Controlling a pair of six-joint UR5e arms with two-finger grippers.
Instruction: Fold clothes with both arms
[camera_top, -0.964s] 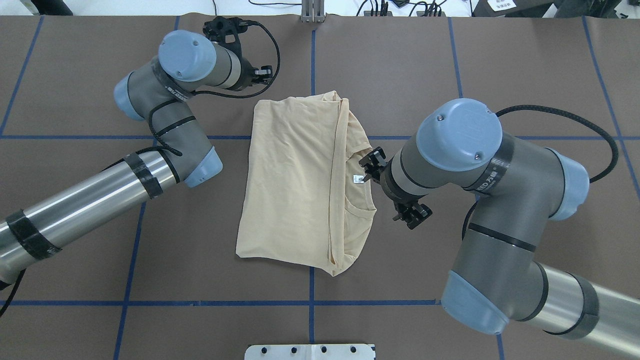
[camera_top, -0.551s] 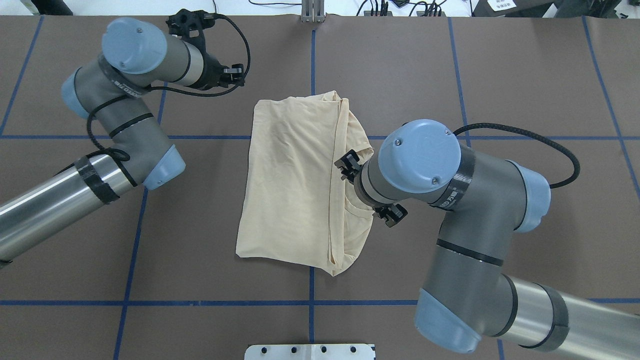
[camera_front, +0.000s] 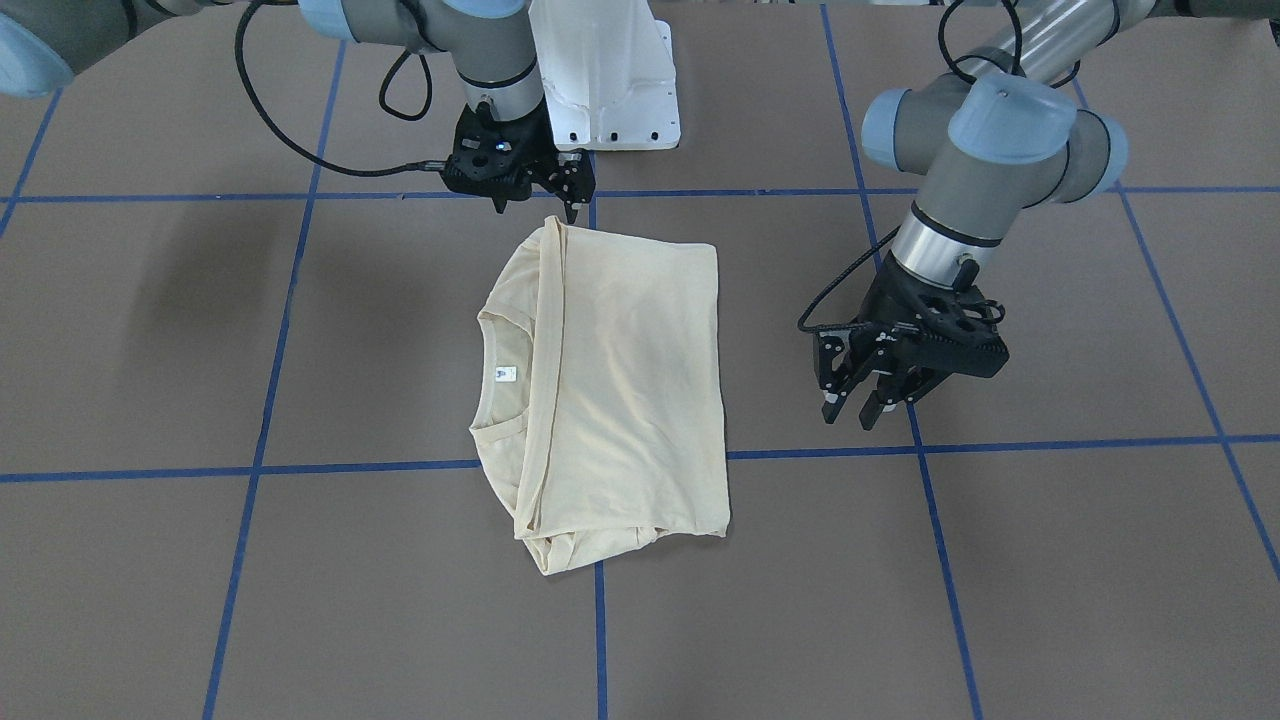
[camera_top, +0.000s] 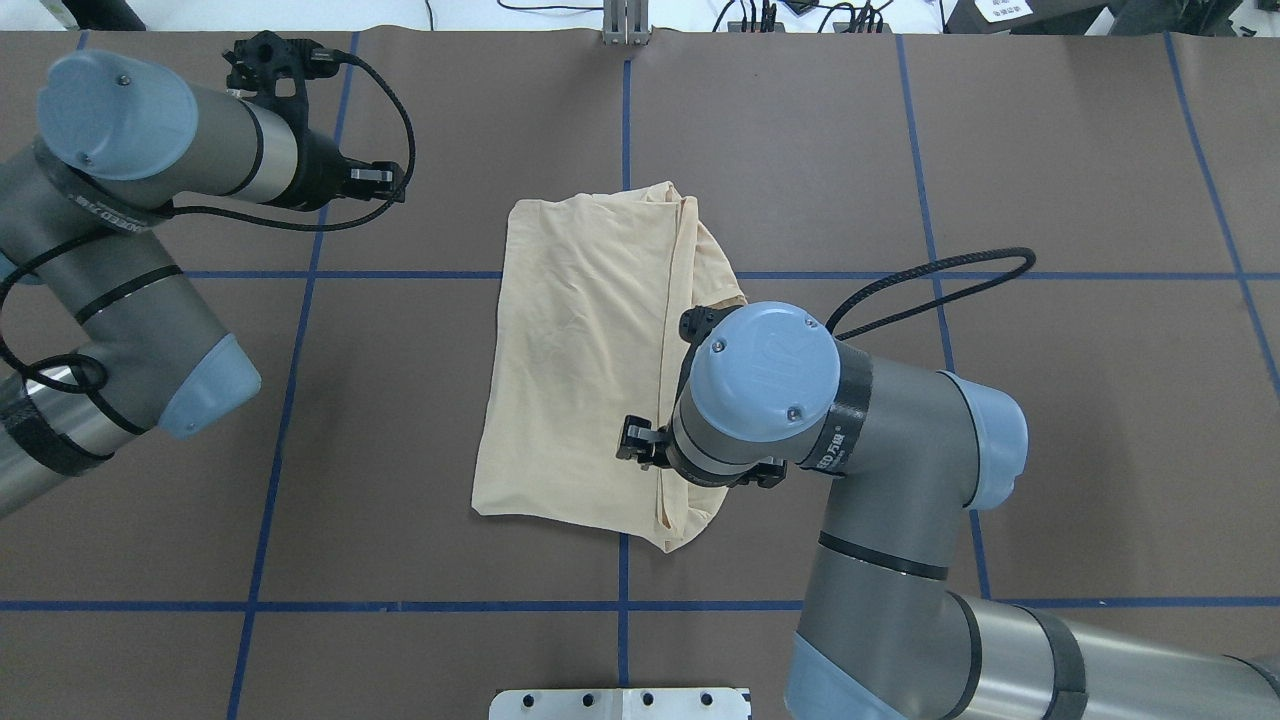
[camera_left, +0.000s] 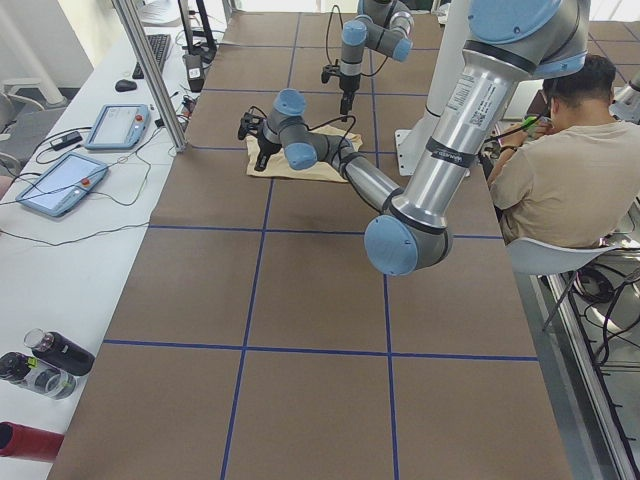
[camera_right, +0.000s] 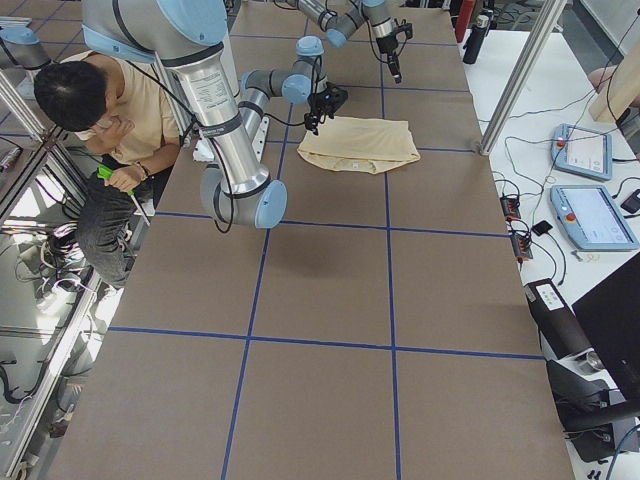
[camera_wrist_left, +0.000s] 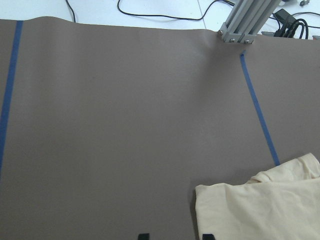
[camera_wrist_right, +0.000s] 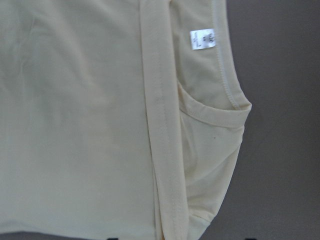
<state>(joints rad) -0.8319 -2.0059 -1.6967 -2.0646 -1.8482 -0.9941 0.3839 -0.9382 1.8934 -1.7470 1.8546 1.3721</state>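
The cream-yellow shirt (camera_top: 580, 360) lies folded into a rectangle at the table's middle, plain side up. Its collar and white neck label (camera_front: 506, 374) are on my right side. It also shows in the front view (camera_front: 620, 380) and fills the right wrist view (camera_wrist_right: 75, 125). My right gripper (camera_front: 535, 210) is open and empty, just above the shirt's edge nearest my base. In the overhead view it is partly hidden under the right wrist (camera_top: 760, 385). My left gripper (camera_front: 860, 405) is open and empty, well off the shirt's left side, also seen from overhead (camera_top: 390, 182).
The white pedestal base (camera_front: 605, 80) stands at my edge of the table. Blue tape lines (camera_top: 622, 570) grid the brown mat. A seated person (camera_left: 560, 170) is beside the base. An aluminium post (camera_wrist_left: 242, 22) stands at the far edge. Tablets (camera_left: 60, 185) lie on a side bench.
My right arm has swung from the collar's right side toward my base, over the shirt's near right part. My left arm has drawn away leftward from the shirt's far left corner.
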